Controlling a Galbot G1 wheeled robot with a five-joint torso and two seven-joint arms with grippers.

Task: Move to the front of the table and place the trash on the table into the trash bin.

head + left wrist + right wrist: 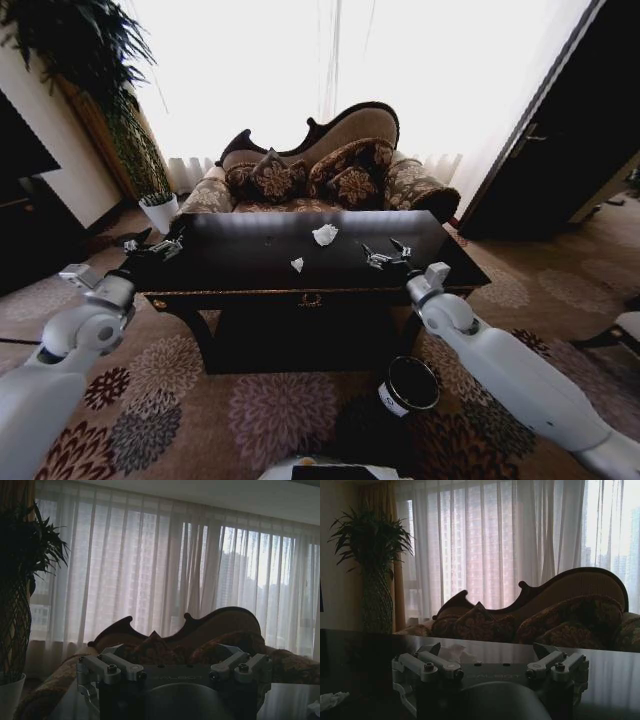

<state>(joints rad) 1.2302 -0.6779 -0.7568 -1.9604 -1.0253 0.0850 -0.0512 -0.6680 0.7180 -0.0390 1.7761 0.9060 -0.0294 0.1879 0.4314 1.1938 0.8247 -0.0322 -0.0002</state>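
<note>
Our right gripper (387,255) hovers open-fingered and empty over the worktop (240,262); reaching carelessly could sweep the paper wad (325,235) off

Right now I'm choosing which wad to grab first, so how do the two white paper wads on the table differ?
The far wad is larger than the near wad. The far wad lies deeper on the table, toward the sofa; the near wad sits closer to the front edge. The far wad is nearer the right pincer. Both are white, crumpled and untouched.
</note>
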